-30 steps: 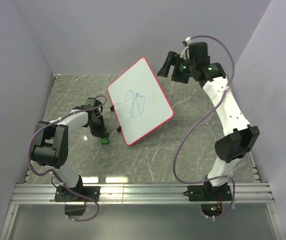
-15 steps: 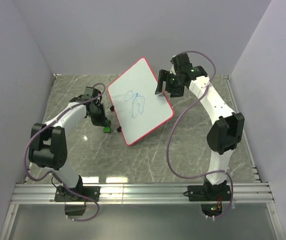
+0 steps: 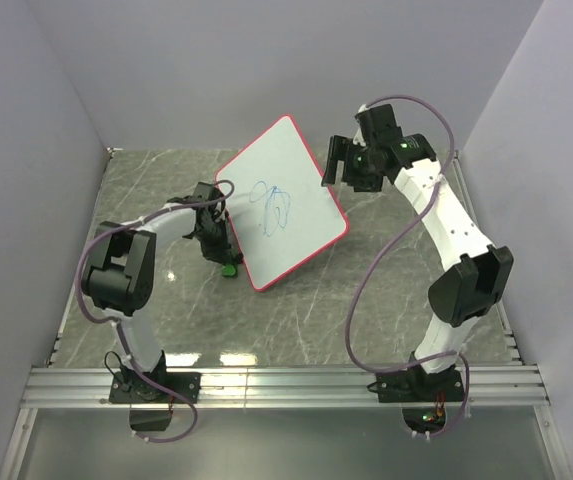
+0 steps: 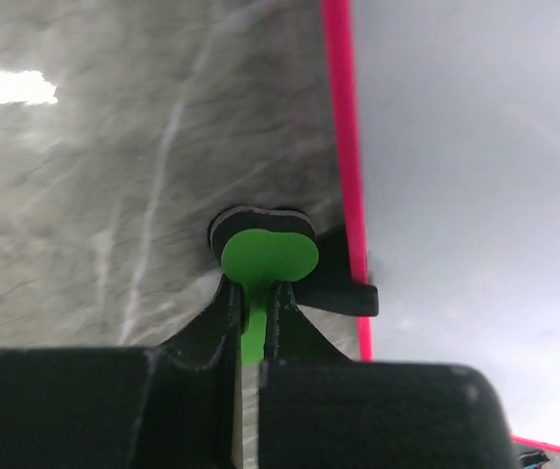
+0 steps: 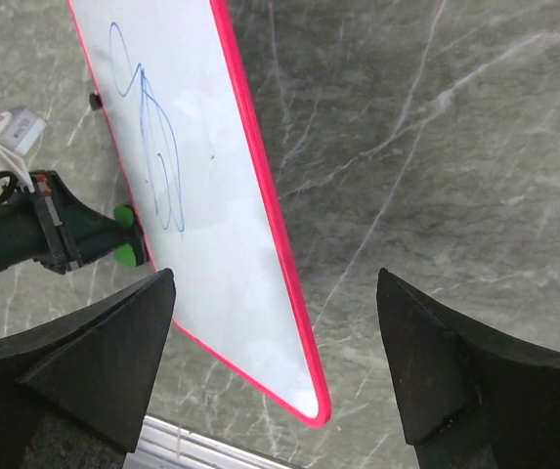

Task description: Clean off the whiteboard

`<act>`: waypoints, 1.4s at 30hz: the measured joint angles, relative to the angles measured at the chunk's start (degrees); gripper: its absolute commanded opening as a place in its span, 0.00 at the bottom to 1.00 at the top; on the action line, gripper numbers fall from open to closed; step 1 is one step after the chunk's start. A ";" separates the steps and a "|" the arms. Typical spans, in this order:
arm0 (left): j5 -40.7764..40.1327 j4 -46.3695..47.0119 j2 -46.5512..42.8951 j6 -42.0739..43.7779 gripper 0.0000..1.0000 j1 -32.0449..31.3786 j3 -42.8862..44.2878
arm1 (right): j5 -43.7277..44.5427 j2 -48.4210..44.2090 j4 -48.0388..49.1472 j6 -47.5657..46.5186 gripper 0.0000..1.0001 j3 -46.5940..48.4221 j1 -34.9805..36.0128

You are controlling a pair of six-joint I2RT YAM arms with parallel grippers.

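Note:
The whiteboard (image 3: 296, 190) with a red-pink rim and a blue scribble (image 3: 273, 208) stands tilted on small black feet in the middle of the table. My left gripper (image 3: 223, 258) is shut on the small green eraser (image 3: 229, 269), low at the board's left edge, beside a black foot (image 4: 343, 293). In the left wrist view the eraser (image 4: 268, 256) sits between the shut fingers and the rim (image 4: 341, 147) is just to the right. My right gripper (image 3: 334, 165) is open and empty above the board's right edge; its view shows the board (image 5: 211, 244) between its spread fingers (image 5: 113, 362).
The grey marble table (image 3: 396, 290) is walled in by lilac panels at the back and sides. An aluminium rail (image 3: 286, 385) with both arm bases runs along the near edge. Cables loop off both arms.
My left gripper has carried the green eraser to the right, up to the board's lower left edge. My right arm swung in towards the board's right edge, then drew back slightly.

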 measured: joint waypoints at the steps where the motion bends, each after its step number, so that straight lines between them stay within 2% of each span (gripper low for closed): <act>1: -0.15 -0.52 0.57 0.07 0.00 -0.50 0.87 | 0.46 -0.46 -0.11 0.04 0.91 -0.04 0.00; 11: 1.07 -0.94 7.13 0.15 0.00 -9.84 9.57 | 8.13 -9.16 -1.22 2.40 0.96 -8.66 -0.85; 15: 2.95 -2.36 9.75 0.15 0.00 -11.82 13.05 | 5.84 -14.21 1.66 4.52 0.96 -19.43 -4.00; 18: 4.87 -4.44 12.33 0.17 0.00 -12.57 16.65 | 0.92 -17.44 5.16 6.49 0.96 -28.87 -8.26; 22: 6.23 -5.97 15.52 0.13 0.00 -14.01 21.66 | -6.14 -21.07 13.40 8.50 0.96 -40.74 -13.35; 26: 6.71 -6.21 17.20 0.15 0.00 -14.99 24.24 | -13.18 -22.71 23.93 10.27 0.96 -47.89 -13.88; 30: 6.86 -6.67 17.29 0.20 0.00 -15.02 24.48 | -19.15 -22.75 36.63 12.11 0.96 -51.89 -13.92; 37: 6.93 -7.74 17.11 0.26 0.00 -15.04 24.46 | -22.91 -20.55 51.91 14.99 0.95 -56.65 -16.09; 42: 6.86 -11.08 16.63 0.24 0.00 -15.26 24.30 | -25.09 -15.58 60.15 17.31 0.89 -58.60 -16.92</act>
